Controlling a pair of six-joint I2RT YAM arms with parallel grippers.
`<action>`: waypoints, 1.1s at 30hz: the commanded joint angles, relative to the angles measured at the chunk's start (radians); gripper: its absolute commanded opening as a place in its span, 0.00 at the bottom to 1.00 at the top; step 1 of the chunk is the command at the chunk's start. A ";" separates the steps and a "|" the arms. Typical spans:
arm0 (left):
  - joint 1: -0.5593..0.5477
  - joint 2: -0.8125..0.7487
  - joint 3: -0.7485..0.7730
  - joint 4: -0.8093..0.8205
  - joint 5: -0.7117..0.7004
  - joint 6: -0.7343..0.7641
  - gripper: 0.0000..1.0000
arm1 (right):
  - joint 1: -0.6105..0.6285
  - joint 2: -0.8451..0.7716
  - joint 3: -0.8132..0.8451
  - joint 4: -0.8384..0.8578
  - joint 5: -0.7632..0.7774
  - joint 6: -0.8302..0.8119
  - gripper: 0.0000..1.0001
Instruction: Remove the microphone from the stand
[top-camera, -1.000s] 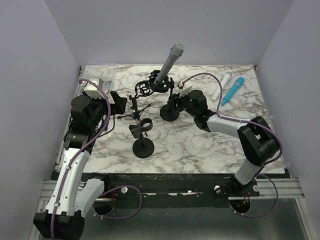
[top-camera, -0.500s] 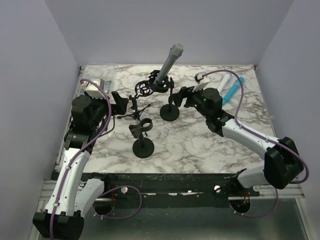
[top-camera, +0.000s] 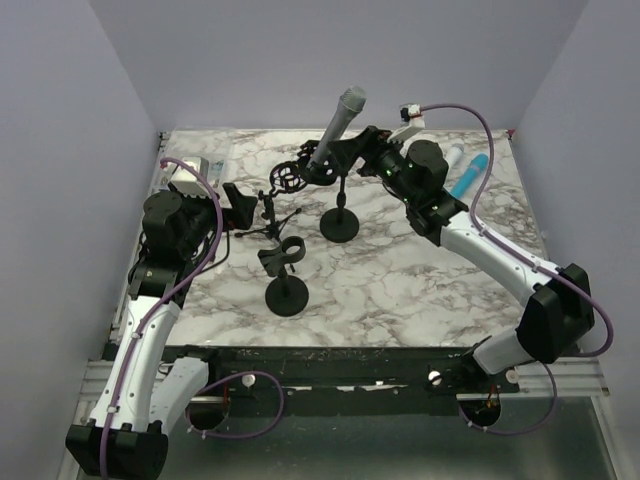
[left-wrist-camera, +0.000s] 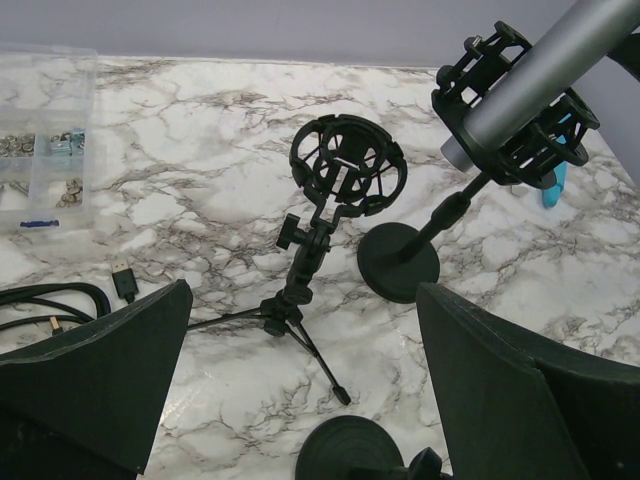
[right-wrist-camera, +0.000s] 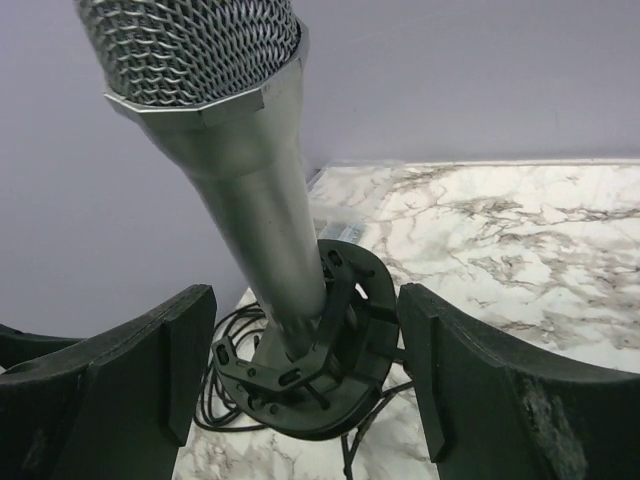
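Microphone (right-wrist-camera: 250, 170) fills the space just ahead of the right gripper (right-wrist-camera: 305, 300). Its silver body leans up and toward the gripper, with the mesh head highest and the lower end seated in the black shock mount (right-wrist-camera: 300, 370) of the stand (top-camera: 340, 224). The right gripper's fingers (right-wrist-camera: 150, 370) are spread wide, one to each side of the shaft just above the mount, with a gap showing on both sides and nothing gripped. The left gripper (left-wrist-camera: 300, 300) is held well above the marble table (left-wrist-camera: 200, 120), also spread wide and holding nothing. Straight in front of it stands a small tripod (left-wrist-camera: 345, 170) carrying an empty round cage. Beyond that and to its right is the stand's round base, the microphone slanting overhead. A clear parts box (left-wrist-camera: 45, 130) and a black cable (left-wrist-camera: 60, 295) lie off to its left.
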 joint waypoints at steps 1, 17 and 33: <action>-0.005 -0.004 0.010 0.011 0.024 0.004 0.99 | 0.006 0.071 0.058 0.010 -0.050 0.067 0.80; -0.005 -0.002 0.008 0.014 0.036 0.001 0.98 | 0.008 0.159 0.142 0.065 -0.100 0.058 0.53; -0.006 -0.002 0.007 0.017 0.037 -0.001 0.99 | 0.025 0.182 0.159 0.095 -0.099 -0.001 0.34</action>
